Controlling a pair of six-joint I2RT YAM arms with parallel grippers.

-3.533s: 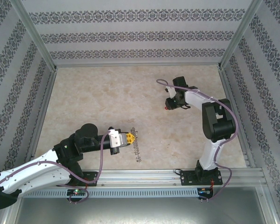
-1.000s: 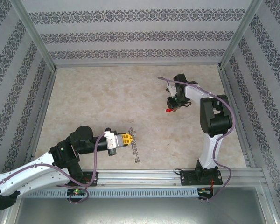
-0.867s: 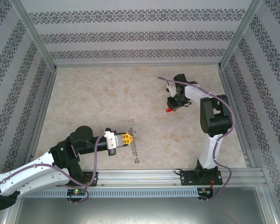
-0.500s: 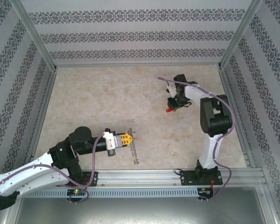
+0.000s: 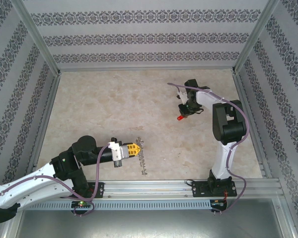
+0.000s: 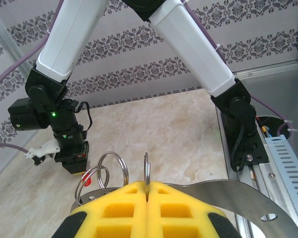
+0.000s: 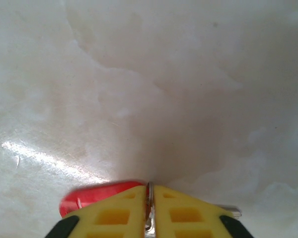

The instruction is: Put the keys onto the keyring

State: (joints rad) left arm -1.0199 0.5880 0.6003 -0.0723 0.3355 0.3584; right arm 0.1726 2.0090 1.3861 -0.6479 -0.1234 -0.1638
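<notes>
Key (image 7: 96, 199): red head, short silver blade, on the marble-look worktop (image 5: 114, 109), far right part, well apart from the keyring (image 5: 144, 160).
Right tool (image 7: 150, 192): clenched on the key's metal part; red head sticks out left of the yellow fingers; tips down at the worktop.
Keyring place: near edge, centre-left; string of small silvery pieces trails from the left tool (image 6: 147, 187) toward the near edge.
Left tool state: clenched, one thin silver ring pinched edge-on between the yellow fingers; two small rings (image 6: 109, 167) just left of it.
Keyring lifted or resting: lifted.
</notes>
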